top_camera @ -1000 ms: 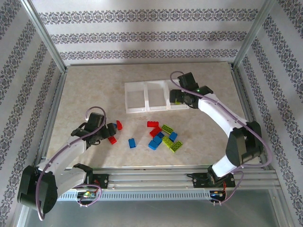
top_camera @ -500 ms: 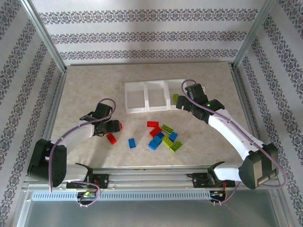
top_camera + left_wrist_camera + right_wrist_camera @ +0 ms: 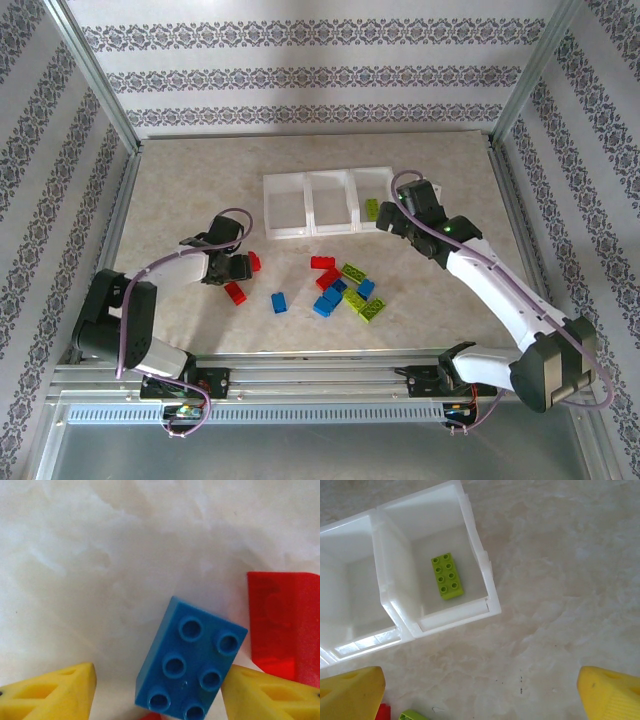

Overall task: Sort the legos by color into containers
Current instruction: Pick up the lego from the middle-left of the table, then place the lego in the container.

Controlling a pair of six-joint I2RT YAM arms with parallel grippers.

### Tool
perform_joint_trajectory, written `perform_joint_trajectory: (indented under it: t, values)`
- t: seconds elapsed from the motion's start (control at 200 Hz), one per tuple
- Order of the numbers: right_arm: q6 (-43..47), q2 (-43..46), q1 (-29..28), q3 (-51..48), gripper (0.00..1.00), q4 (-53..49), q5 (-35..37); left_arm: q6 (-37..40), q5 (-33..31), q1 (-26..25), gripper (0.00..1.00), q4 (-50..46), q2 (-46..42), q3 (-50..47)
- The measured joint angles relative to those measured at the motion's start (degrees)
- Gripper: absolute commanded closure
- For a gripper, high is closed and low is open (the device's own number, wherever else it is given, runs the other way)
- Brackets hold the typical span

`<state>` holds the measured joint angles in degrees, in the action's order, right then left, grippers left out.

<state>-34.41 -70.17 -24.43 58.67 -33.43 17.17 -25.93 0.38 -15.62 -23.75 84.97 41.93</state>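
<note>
Loose red, blue and lime legos [image 3: 343,288] lie near the counter's [image 3: 200,180] middle. To their left, the left end effector [image 3: 238,268] has its tips at a blue brick [image 3: 253,262]; I cannot tell whether it grips. The right end effector [image 3: 388,222] hangs released just before the containers [image 3: 288,233], whose right bin holds a lime brick [image 3: 448,575].

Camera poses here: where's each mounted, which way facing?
Top external: fixed above, behind the arm bases, looking down on the beige table, three joined white translucent bins, loose studded bricks; both arms, left gripper, right gripper.
Left wrist: on left arm, facing down at a blue six-stud brick; left yellow fingertips.
Right wrist: on right arm, facing down at the bins' end; right yellow fingertips.
Shared: top and right wrist both see the lime eight-stud brick in the end bin.
</note>
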Motion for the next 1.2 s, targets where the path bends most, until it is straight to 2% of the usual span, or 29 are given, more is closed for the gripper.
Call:
perform_joint_trajectory:
  t: [0.5,0.77,0.974,1.199]
  values:
    - [-1.5,1.9,-0.6,-1.8,0.02,-0.7,0.2,-2.3,-2.9,0.4,0.74,-1.4,2.9,2.0]
    - [-1.5,1.9,-1.2,-1.9,0.02,-0.9,0.2,-2.4,-2.0,0.4,0.77,-0.5,1.8,2.0]
    - [-1.7,1.9,-2.1,-2.2,0.01,-0.9,0.2,-2.9,-0.7,0.2,0.77,-0.2,-4.9,3.5]
    - [-2.4,1.1,-2.8,-4.0,0.02,-0.9,0.5,-4.8,-1.0,-4.0,0.81,1.3,-7.5,8.9]
